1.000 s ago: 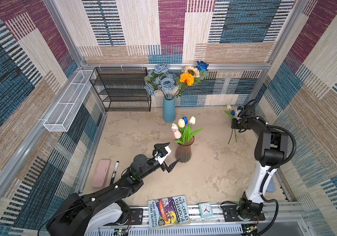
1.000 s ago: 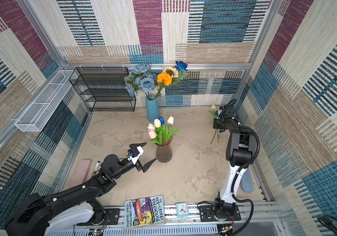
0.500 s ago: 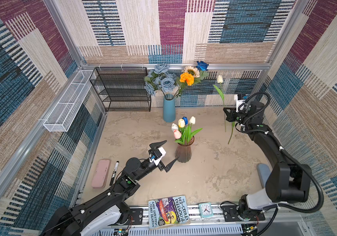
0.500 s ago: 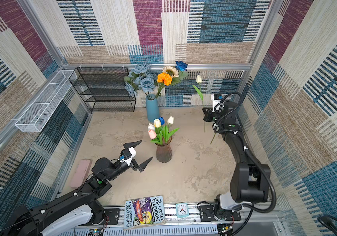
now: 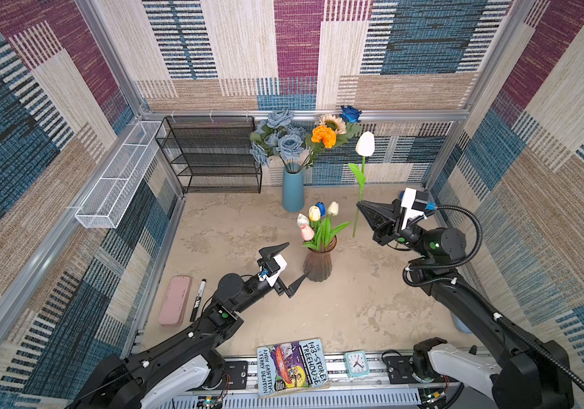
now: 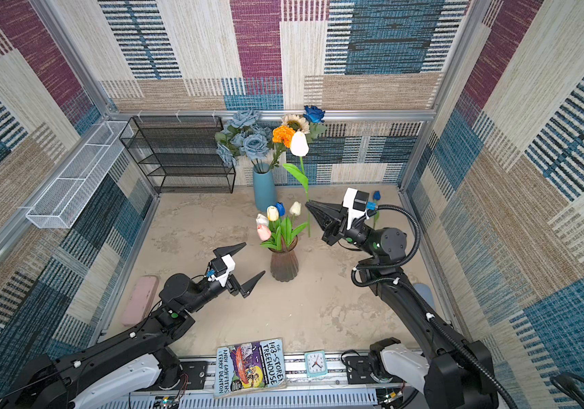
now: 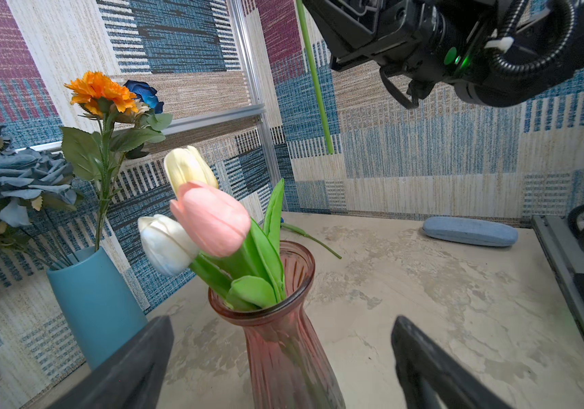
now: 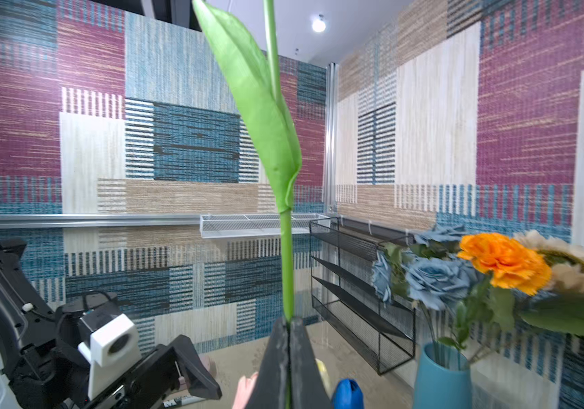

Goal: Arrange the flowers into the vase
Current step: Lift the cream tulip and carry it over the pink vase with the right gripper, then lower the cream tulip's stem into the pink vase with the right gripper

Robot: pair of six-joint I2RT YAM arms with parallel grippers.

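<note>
While the ribbed rose-tinted glass vase [image 5: 319,263] waits on the worktop [image 5: 354,311], another tulip hangs near it.
Nearest me, the left gripper [image 5: 297,258] hovers just beside the vase, jaws spread and empty, likely to steady it. Beyond the pink, white, yellow and blue tulips [image 5: 319,226] standing in it, the right gripper [image 5: 359,204], jaws pinching a long-stemmed white tulip [image 5: 365,144], holds it upright, stem end free to drop in. Farthest back, a tall blue ceramic vase [image 5: 292,191] holds roses [image 5: 288,145].

A robotics lab test cell, dressed like a room: aluminium frame [image 5: 304,115] at 12 o'clock, wall panels [image 5: 297,42] of seemingly woven carpet, slotted mounting rail [image 5: 336,371] at 6 o'clock carrying arm bases [image 5: 439,361].
</note>
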